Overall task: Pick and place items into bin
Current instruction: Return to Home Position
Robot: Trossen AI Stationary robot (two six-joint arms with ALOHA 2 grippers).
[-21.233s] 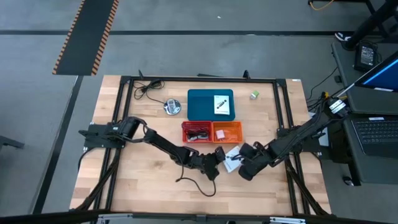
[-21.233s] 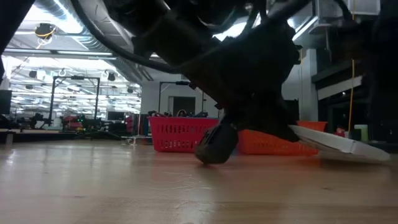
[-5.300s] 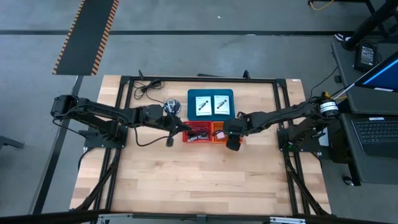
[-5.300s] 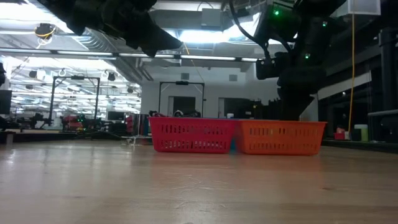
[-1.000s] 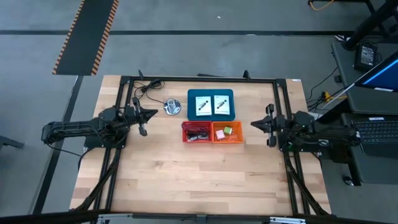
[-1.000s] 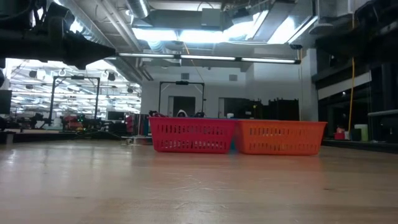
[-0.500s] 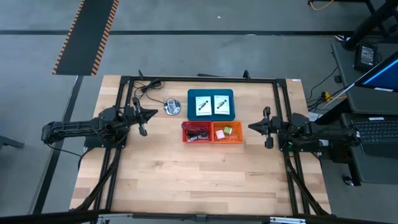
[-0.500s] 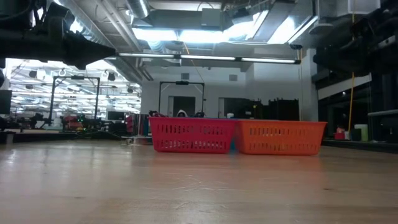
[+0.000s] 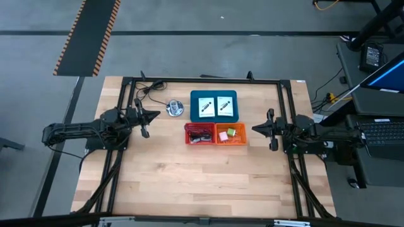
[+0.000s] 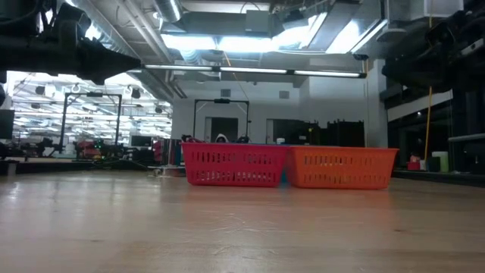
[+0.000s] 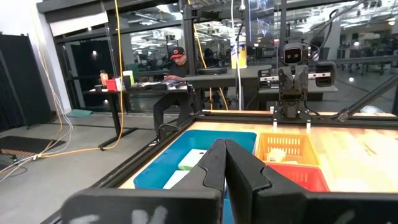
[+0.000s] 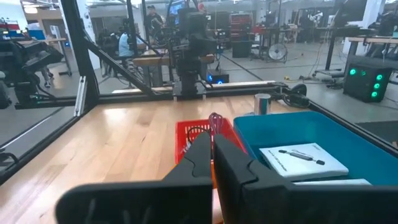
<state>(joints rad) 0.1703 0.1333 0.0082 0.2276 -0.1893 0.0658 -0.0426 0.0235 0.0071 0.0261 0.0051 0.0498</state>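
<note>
Since the cards point(image 9: 206, 106), cables point(image 9: 201, 135) and cubes point(image 9: 231, 132) all sit binned, you seem done: left gripper point(image 9: 151, 115) at nine o'clock of them, right gripper point(image 9: 257, 128) at three, both closed and empty.

Bright even overhead light, ceiling panels point(image 10: 220, 43) glaring (low view), faint shadows

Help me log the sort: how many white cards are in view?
2. One white card lies in the blue bin's left half; the other card lies in its right half. None appears hidden.
</note>
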